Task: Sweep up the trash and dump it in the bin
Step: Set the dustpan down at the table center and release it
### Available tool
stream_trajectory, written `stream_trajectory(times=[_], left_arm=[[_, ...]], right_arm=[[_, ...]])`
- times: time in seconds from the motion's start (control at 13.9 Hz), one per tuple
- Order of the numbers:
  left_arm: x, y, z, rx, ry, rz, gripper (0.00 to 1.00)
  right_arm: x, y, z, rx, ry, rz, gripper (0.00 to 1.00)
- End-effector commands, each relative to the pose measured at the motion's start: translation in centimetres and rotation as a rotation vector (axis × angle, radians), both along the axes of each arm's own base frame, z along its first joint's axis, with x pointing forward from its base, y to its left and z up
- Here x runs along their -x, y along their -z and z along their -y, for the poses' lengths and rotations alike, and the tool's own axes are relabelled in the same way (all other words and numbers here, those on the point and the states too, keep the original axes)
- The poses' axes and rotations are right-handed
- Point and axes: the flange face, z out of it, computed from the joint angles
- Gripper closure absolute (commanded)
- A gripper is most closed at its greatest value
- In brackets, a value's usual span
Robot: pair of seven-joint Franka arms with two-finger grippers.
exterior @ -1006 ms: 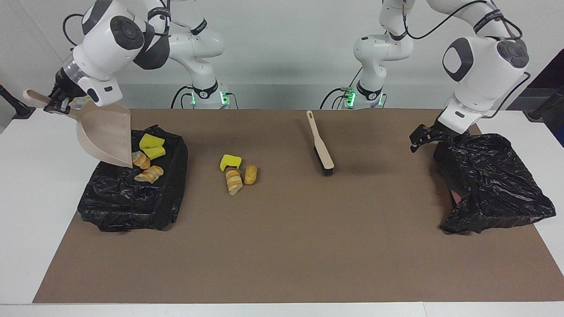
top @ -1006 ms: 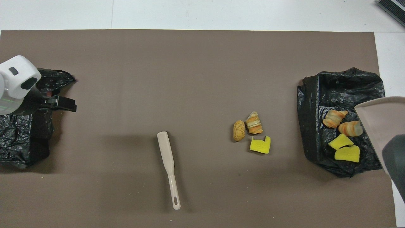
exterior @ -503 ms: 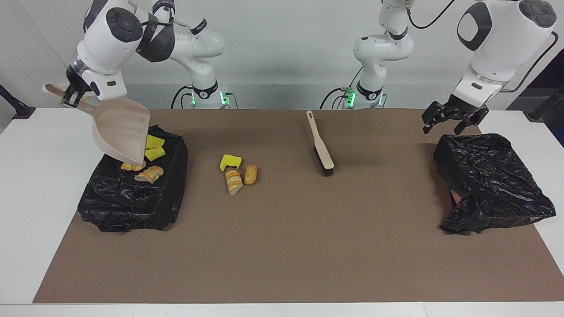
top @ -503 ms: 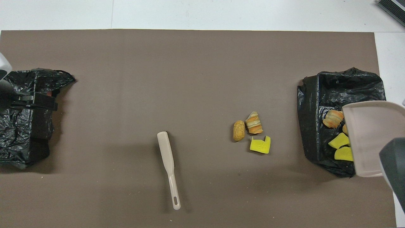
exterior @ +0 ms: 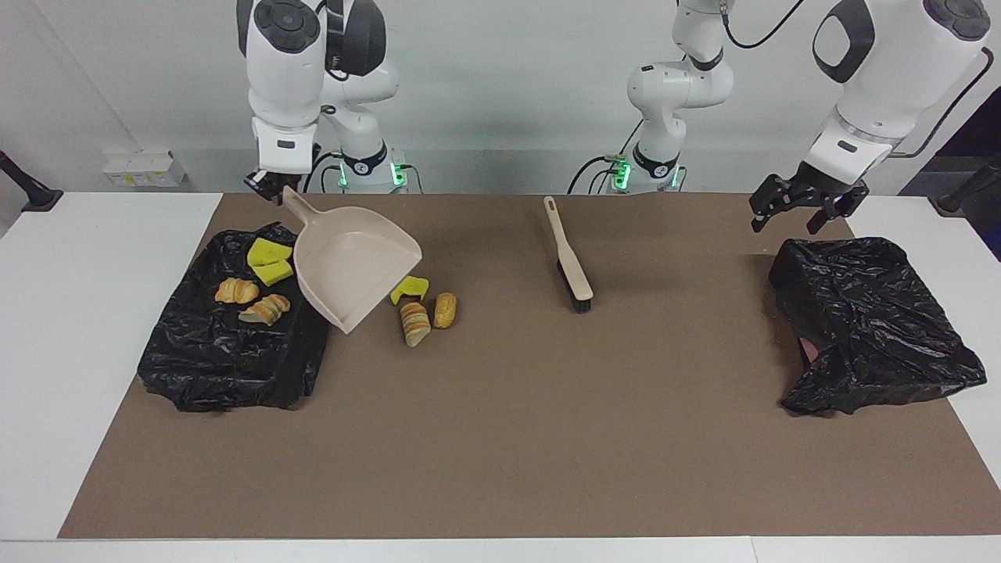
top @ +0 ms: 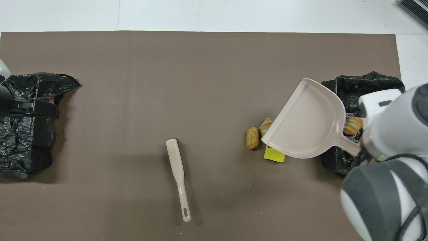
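Facing view first. Right gripper (exterior: pixel 266 186) grips the handle of the beige dustpan (exterior: pixel 352 266), its fingers drawn in tight on it. The dustpan hangs tilted above the brown mat (exterior: pixel 547 407), its open lip pointing down toward three loose pieces of trash (exterior: pixel 426 309): a yellow sponge chunk (exterior: pixel 410 288), a striped bread piece (exterior: pixel 414 323) and a golden-brown bread bit (exterior: pixel 445 310). They lie on the mat beside the black-lined bin (exterior: pixel 227 360) that sits near the mat's edge at the right arm's end of the table. In that bin lie four more pieces (exterior: pixel 254 281): two yellow sponge chunks and two croissant-like bits. Left gripper (exterior: pixel 805 207) hovers with its fingers spread wide and nothing between them, high above the inner side of a second black bag-lined bin (exterior: pixel 876 328) at the left arm's end. A beige brush with black bristles (exterior: pixel 568 254) lies on the mat between the two bins, untouched, handle toward the robots.

Overhead view. The dustpan (top: pixel 307 122) covers part of the loose trash (top: pixel 264 140); the brown bread bit (top: pixel 252 137) shows whole just beside its lip, and the yellow sponge chunk (top: pixel 275 155) peeks out under it. The right arm's body hides its gripper and much of the filled bin (top: pixel 364 83). The left gripper (top: pixel 36 109) shows dark over the other bin (top: pixel 23 134). The brush (top: pixel 179 177) lies alone mid-mat.
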Motion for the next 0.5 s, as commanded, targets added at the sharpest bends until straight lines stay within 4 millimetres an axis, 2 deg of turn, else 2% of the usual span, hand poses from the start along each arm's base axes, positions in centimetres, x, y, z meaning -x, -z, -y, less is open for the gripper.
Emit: stream_trajectory(times=[0.0, 0.07, 0.22, 0.29, 0.43], left_arm=[[0.1, -0.4, -0.2, -0.021, 0.005, -0.001, 0.0], [0.1, -0.5, -0.3, -0.019, 0.003, 0.001, 0.0], [0.1, -0.4, -0.4, -0.019, 0.002, -0.001, 0.0], [0.1, -0.4, -0.3, -0.019, 0.003, -0.001, 0.0], [0.1, -0.4, -0.2, -0.019, 0.005, -0.001, 0.0]], right_arm=[[1.1, 1.8, -9.9, -0.062, 0.315, 0.101, 1.0], [0.6, 2.7, -12.5, -0.11, 0.439, 0.125, 1.0], [-0.4, 5.4, -19.1, -0.158, 0.549, 0.147, 1.0], [-1.6, 7.0, -21.6, -0.181, 0.599, 0.148, 1.0], [-4.9, 8.0, -25.8, -0.25, 0.718, 0.143, 1.0]])
